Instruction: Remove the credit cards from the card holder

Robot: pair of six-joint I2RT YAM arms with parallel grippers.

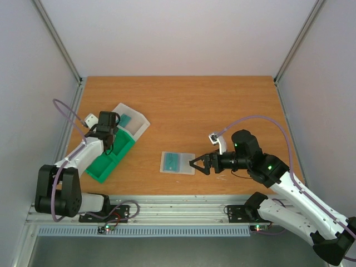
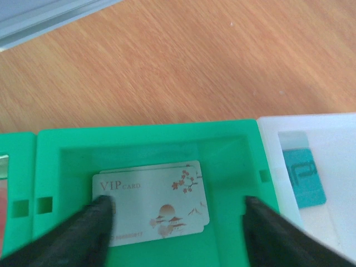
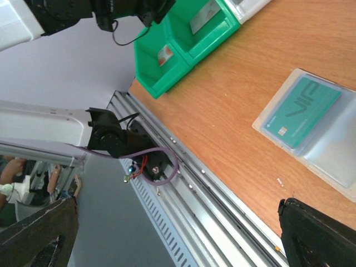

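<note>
The card holder lies flat on the table and holds a teal card in its left panel. It also shows in the right wrist view, with the teal card in it. My right gripper is open and empty just right of the holder, its fingers wide apart. My left gripper is open over a compartment of the green tray, above a pale grey VIP card. Its left finger overlaps that card's corner.
A white plastic box next to the tray holds another teal card. The tray's other compartment holds a reddish card. The metal rail runs along the near edge of the table.
</note>
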